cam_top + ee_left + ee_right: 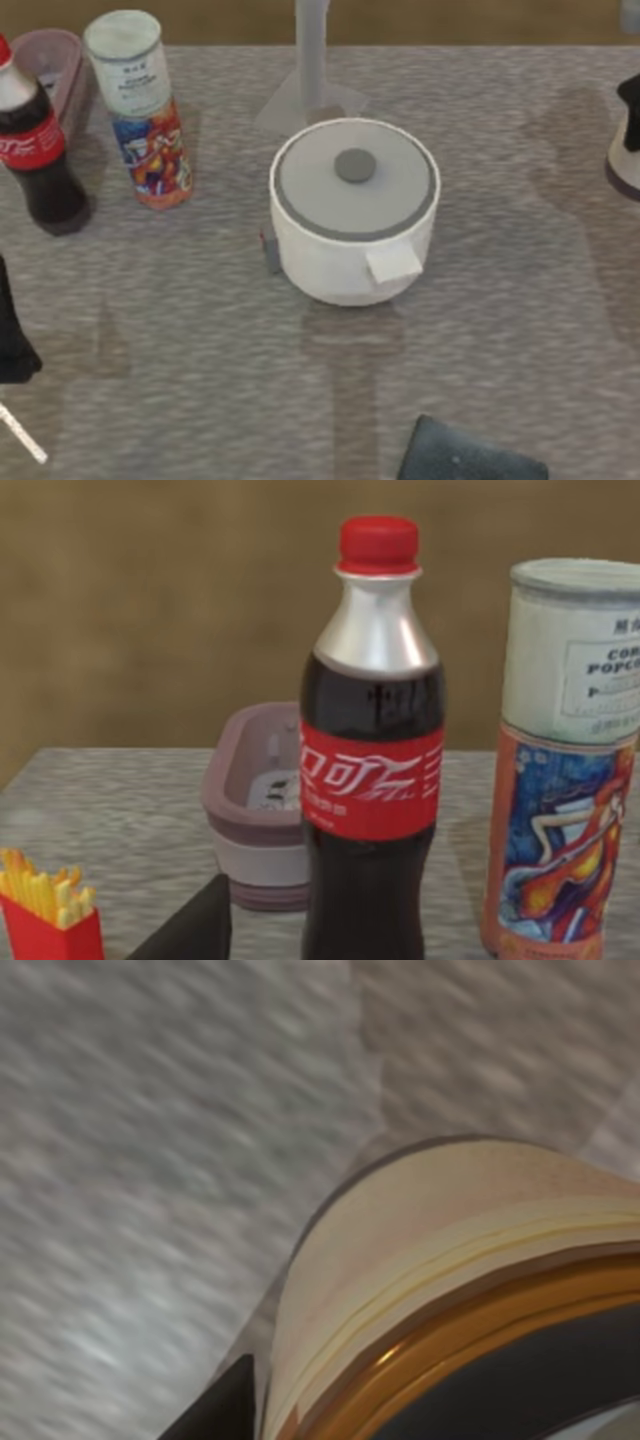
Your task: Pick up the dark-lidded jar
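One dark-lidded jar (450,1290), white label over amber contents; right claw's state unclear.

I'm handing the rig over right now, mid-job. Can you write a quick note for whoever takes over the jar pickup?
Right gripper: at the table's right edge, close on the dark-lidded jar; whether it grips the jar cannot be told.
Left gripper: parked at the table's left edge, idle.
Done: the approach to the jar.
Left: confirm the grasp, then lift the jar off the table.
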